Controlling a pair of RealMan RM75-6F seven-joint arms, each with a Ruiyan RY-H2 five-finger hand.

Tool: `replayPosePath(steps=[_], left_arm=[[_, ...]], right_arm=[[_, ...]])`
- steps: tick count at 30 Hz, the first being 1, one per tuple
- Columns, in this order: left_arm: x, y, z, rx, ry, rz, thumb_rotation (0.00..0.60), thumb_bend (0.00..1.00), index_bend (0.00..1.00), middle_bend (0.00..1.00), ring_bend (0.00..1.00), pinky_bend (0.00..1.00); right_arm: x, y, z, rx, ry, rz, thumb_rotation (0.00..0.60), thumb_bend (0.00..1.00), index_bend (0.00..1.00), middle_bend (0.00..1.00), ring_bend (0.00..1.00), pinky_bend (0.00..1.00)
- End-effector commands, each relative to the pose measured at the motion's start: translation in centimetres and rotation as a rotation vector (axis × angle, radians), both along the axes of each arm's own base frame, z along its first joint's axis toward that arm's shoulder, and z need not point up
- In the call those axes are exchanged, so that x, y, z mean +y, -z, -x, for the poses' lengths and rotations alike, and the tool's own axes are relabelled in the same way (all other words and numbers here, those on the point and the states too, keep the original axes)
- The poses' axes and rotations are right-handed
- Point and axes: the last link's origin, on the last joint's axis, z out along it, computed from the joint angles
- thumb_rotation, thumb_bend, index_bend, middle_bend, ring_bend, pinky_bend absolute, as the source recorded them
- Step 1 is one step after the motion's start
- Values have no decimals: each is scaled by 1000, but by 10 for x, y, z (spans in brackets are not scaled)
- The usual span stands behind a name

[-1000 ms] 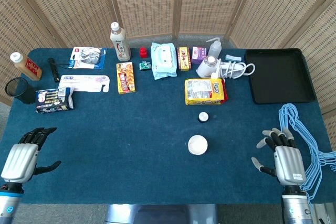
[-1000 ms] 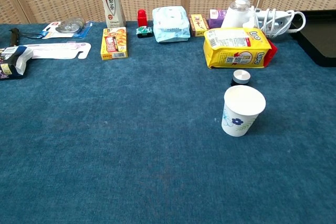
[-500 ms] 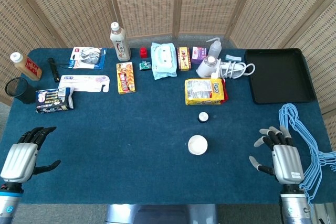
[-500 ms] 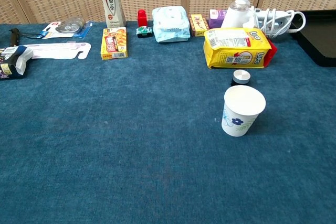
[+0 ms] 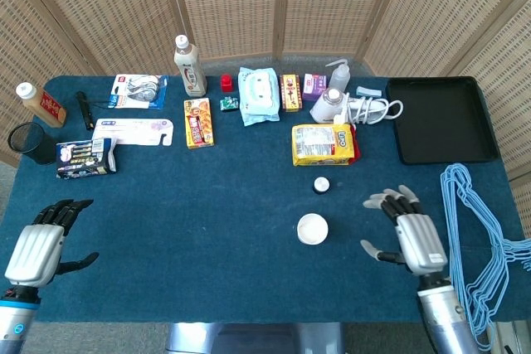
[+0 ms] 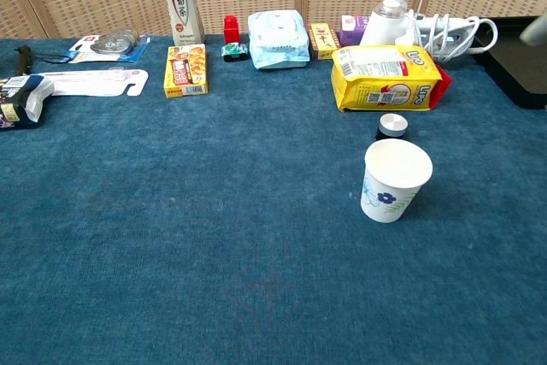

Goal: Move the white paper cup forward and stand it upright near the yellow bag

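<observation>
The white paper cup (image 5: 313, 228) (image 6: 395, 180) with a blue flower print stands upright on the blue table, mouth up. The yellow bag (image 5: 323, 143) (image 6: 387, 78) lies farther back, with a small black-and-white cap (image 5: 321, 185) (image 6: 392, 125) between them. My right hand (image 5: 411, 235) hovers open to the right of the cup, fingers spread, a short gap away. A blurred fingertip (image 6: 534, 30) of it shows at the chest view's right edge. My left hand (image 5: 43, 243) is open at the near left corner, far from the cup.
A black tray (image 5: 439, 118) sits at the back right and blue hangers (image 5: 477, 230) lie along the right edge. Bottles, boxes, a wipes pack (image 5: 258, 94) and a spray bottle (image 5: 332, 99) line the back. A black cup (image 5: 27, 141) stands at the far left.
My right hand has moved left and slightly forward toward the cup, and a fingertip now enters the chest view. The cup and left hand have stayed put.
</observation>
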Motion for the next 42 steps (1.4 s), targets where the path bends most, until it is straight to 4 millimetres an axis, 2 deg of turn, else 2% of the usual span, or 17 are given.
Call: replayPosePath(steps=[1, 8, 18, 25, 33, 42], left_arm=[[1, 0, -1, 3, 3, 2, 478, 142, 159, 253, 168, 183], [5, 2, -2, 8, 7, 10, 473, 142, 158, 253, 168, 183], [13, 5, -5, 12, 28, 24, 477, 141, 159, 253, 167, 183], [18, 7, -8, 10, 45, 29, 476, 141, 159, 253, 168, 183], [22, 9, -10, 6, 58, 33, 474, 141, 159, 253, 167, 183], [23, 9, -7, 5, 55, 33, 477, 142, 160, 254, 168, 183]], right_arm=[[-14, 11, -20, -76, -37, -101, 546, 232, 251, 236, 176, 50], [-26, 30, -41, -53, -78, -266, 546, 219, 213, 195, 162, 48], [-35, 56, -65, 9, -98, -362, 544, 217, 241, 164, 117, 37], [-40, 70, -69, 110, -82, -348, 543, 217, 272, 148, 100, 34], [-44, 82, -74, 142, -45, -342, 544, 218, 272, 148, 95, 34], [-49, 96, -70, 204, -25, -331, 543, 218, 272, 147, 95, 34]])
